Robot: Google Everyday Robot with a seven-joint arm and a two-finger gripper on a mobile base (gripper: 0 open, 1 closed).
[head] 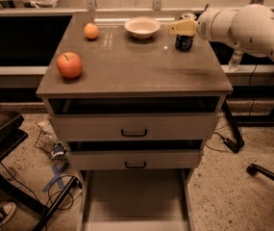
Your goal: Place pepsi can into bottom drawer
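The pepsi can (184,42), dark blue with a silver top, stands upright near the back right of the cabinet top (136,71). My gripper (184,25) reaches in from the right on a white arm and sits right at the can's top, its yellowish fingers (180,27) across the upper part of the can. The bottom drawer (135,196) is pulled out at the foot of the cabinet, a wide pale grey tray with low side walls.
A red apple (69,65), an orange (91,31) and a white bowl (142,27) sit on the cabinet top. Two upper drawers with black handles (134,133) are shut. A clear water bottle (234,60) stands behind at right. Cables and a chair base lie on the floor.
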